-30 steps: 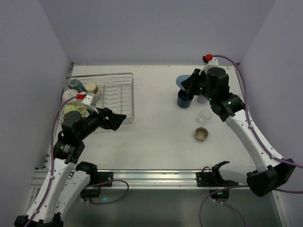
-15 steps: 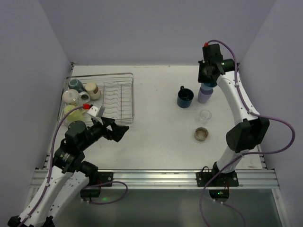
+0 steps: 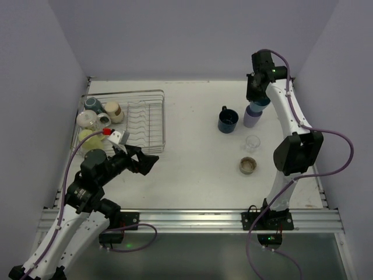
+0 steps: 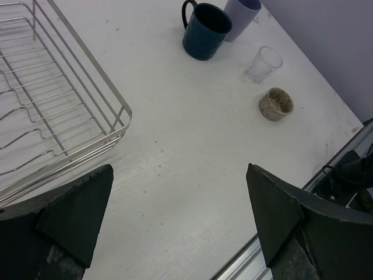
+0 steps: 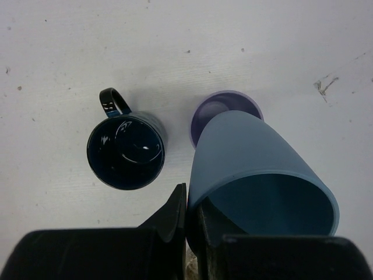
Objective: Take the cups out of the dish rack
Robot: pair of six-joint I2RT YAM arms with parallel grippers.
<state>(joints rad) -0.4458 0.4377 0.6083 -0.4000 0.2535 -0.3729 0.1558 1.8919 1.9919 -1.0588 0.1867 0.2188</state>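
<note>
Unloading stands about half done: four cups sit on the table (image 3: 192, 175), a navy mug (image 3: 227, 121), a lavender cup (image 3: 252, 119), a clear glass (image 3: 252, 143) and a tan cup (image 3: 248, 166). The right gripper (image 5: 187, 213), fingers pinched on the rim, holds a fifth, the blue cup (image 5: 256, 169), above the lavender cup. About four wait at the left end of the rack (image 3: 148, 116). The left gripper (image 4: 179, 192) hangs wide open and empty.

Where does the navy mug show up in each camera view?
Top external: navy mug right of centre, just left of the lavender cup.
Left wrist: navy mug at top centre, lavender cup to its right.
Right wrist: navy mug left of centre, lavender cup to its right.
Shared landmark: the lavender cup.
</note>
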